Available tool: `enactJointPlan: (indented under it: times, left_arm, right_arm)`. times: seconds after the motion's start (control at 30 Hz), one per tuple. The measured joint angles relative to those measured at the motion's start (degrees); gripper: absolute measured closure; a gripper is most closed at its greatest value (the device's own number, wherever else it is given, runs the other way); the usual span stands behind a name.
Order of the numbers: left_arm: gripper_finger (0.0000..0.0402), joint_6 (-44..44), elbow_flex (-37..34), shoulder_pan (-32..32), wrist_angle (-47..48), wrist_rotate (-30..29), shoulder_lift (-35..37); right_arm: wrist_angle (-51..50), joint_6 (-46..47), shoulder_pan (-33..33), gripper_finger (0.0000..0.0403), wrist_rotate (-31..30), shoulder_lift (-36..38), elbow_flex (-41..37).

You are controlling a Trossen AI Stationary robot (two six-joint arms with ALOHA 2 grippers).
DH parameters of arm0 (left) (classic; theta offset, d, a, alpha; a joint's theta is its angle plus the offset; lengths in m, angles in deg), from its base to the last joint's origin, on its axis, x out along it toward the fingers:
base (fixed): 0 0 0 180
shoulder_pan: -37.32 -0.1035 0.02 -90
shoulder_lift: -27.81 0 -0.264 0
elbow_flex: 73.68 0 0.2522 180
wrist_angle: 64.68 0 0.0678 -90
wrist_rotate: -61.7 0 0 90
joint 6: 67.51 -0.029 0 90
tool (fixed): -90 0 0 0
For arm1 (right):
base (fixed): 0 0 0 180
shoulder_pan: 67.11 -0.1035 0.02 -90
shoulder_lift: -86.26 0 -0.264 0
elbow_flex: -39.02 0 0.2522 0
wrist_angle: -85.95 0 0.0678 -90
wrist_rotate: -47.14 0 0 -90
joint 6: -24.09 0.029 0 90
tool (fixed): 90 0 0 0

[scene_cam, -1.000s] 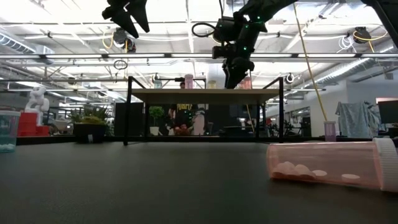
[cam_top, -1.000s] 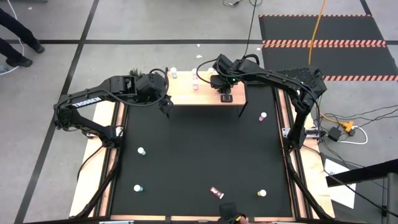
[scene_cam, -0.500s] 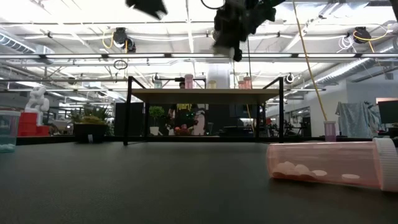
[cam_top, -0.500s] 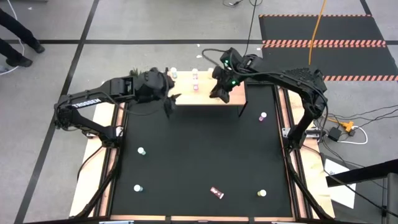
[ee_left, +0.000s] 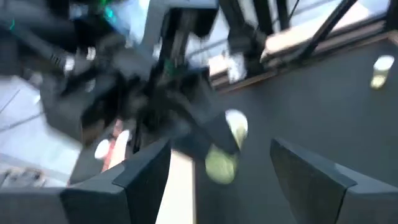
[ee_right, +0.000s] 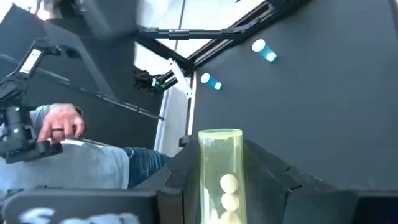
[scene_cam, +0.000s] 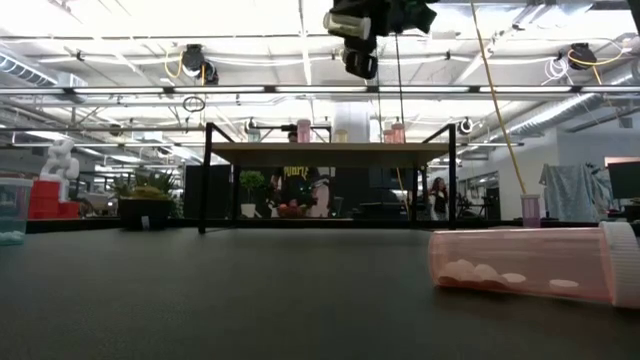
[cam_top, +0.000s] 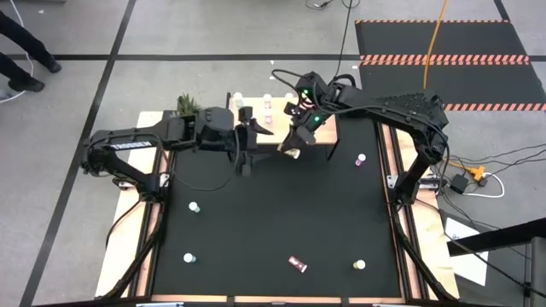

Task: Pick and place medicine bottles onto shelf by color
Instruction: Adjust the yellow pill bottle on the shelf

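The right gripper (cam_top: 291, 152) is hanging above the front edge of the shelf (cam_top: 281, 130), its jaws pinching a yellow-tinted bottle (ee_right: 222, 175) that is standing upright between them in the right wrist view, with pale tablets showing inside. From above, the same bottle is showing as a pale spot just off the shelf's front edge, near the middle of the surface's far side. The left gripper (cam_top: 245, 158) is reaching in from the left and hovering right beside it, jaws spread with nothing between them; in the left wrist view, blurred, the yellow bottle (ee_left: 227, 146) and the other arm are lying straight ahead of those spread jaws. On the shelf top, a few bottles are standing in a row: a whitish one (cam_top: 238, 99) toward the left end and a pink one (cam_top: 268, 109) near the middle, and the low view is showing several small bottles along the board. Down on the black surface (cam_top: 273, 213), more bottles are sitting well apart: one at the left (cam_top: 194, 207), one at the front left (cam_top: 188, 257), one at the front right (cam_top: 359, 265), one at the right near the shelf's leg (cam_top: 361, 159), and a pink one lying on its side (scene_cam: 530, 265) close to the low camera. A small green plant (cam_top: 187, 105) is standing by the shelf's left end. A person's hand with a ring (ee_right: 61, 122) is showing beyond the surface in the right wrist view.
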Motion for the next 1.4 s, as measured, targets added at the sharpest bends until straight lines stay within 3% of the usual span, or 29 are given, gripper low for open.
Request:
enactJointPlan:
  times: [0.27,0.43,0.73,0.83,1.13,1.4]
  left_arm:
    - [0.0128,-0.7,-0.1,0.7,0.2,3.0,-1.9]
    - [0.0128,0.0,-0.1,0.7,-1.3,7.2,-2.3]
    - [0.013,-0.1,-0.1,0.6,-1.0,7.5,-2.3]
    - [0.0153,-0.8,-0.1,0.6,-1.0,7.5,-2.3]
    - [0.0272,-0.4,-0.1,0.5,-1.1,7.4,-2.3]
    - [0.0291,0.3,-0.1,0.5,-1.1,7.1,-2.3]
  right_arm:
    - [4.5,1.2,-2.5,0.0301,7.2,0.0,0.0]
    - [7.9,1.6,-3.3,0.0301,7.2,0.0,0.0]
    - [12.8,4.5,-3.5,0.0301,7.3,0.0,0.0]
    - [12.9,4.5,-3.5,0.03,7.3,0.0,0.0]
    - [12.8,4.5,-3.5,0.03,8.7,0.0,0.0]
    - [12.8,4.5,-3.5,0.03,8.7,0.0,0.0]
